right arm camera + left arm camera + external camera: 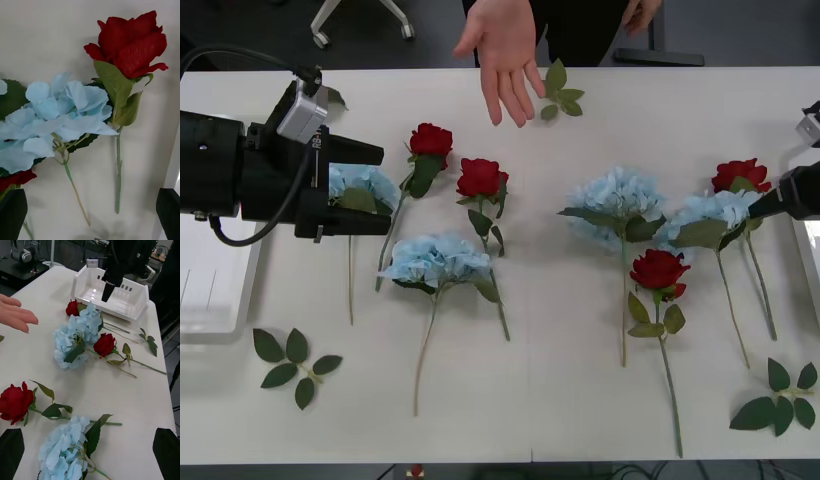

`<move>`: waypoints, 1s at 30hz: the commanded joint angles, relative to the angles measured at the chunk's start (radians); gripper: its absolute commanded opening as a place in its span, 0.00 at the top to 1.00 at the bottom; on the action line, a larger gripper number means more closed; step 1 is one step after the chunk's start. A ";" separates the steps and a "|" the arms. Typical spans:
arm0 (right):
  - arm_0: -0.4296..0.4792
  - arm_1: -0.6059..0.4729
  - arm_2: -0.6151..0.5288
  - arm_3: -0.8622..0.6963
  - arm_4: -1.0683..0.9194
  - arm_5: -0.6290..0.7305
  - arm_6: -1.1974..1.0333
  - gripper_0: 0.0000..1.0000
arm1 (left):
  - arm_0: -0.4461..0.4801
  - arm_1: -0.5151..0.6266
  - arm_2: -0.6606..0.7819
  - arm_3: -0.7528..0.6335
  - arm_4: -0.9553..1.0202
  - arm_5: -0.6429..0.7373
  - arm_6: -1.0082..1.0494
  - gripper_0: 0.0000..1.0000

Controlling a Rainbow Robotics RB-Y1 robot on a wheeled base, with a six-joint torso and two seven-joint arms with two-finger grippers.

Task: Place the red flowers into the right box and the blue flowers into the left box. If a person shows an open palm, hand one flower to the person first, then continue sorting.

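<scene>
Several red flowers lie on the white table: one [430,140] and another [480,178] left of centre, one [658,270] right of centre, one [740,175] far right. Blue flowers lie at the left [355,182], centre-left [438,258], centre-right [615,198] and right [705,210]. My left gripper [380,188] is open, straddling the leftmost blue flower [63,450]. My right gripper [770,205] is open just short of the far-right red flower [129,41] and blue flower [56,116]. A person's open palm [505,55] reaches over the far edge. The left box [210,290] and right box [112,292] flank the table.
Loose green leaf sprigs lie at the front left [295,365], the front right [780,400] and beside the hand [560,92]. Long stems trail toward the front edge. Chair legs and a dark floor lie beyond the table.
</scene>
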State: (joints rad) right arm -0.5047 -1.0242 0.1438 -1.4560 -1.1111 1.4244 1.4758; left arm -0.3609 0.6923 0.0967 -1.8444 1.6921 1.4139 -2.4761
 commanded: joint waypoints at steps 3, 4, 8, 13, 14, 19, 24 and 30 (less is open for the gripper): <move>-0.026 0.015 -0.024 0.032 0.028 -0.044 -0.025 0.00 | -0.010 0.012 -0.008 -0.018 -0.006 -0.009 -0.041 0.00; -0.026 0.018 -0.023 0.037 0.033 -0.047 -0.023 0.00 | -0.010 0.013 -0.008 -0.016 -0.006 -0.010 -0.040 0.00; -0.026 0.023 -0.023 0.046 0.057 -0.055 -0.017 0.00 | -0.009 0.012 -0.008 -0.016 -0.008 -0.009 -0.040 0.00; -0.026 0.035 -0.023 0.058 0.106 -0.061 -0.011 0.00 | -0.009 0.012 -0.008 -0.016 -0.009 -0.010 -0.041 0.00; -0.028 0.038 -0.023 0.058 0.117 -0.062 -0.009 0.00 | -0.009 0.012 -0.008 -0.016 -0.009 -0.010 -0.043 0.00; -0.031 0.059 -0.009 0.058 0.192 -0.073 -0.003 0.00 | -0.009 0.012 -0.008 -0.016 -0.014 -0.010 -0.043 0.00; -0.029 0.082 0.026 0.069 0.278 -0.108 -0.005 0.00 | -0.009 0.012 -0.008 -0.016 -0.014 -0.012 -0.043 0.00; -0.029 0.121 0.033 0.115 0.316 -0.134 0.008 0.00 | -0.007 0.013 -0.008 -0.016 -0.015 -0.012 -0.043 0.00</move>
State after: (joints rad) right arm -0.5047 -0.9145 0.1929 -1.3543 -0.8136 1.3036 1.4749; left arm -0.3609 0.6923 0.0967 -1.8444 1.6814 1.4138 -2.4769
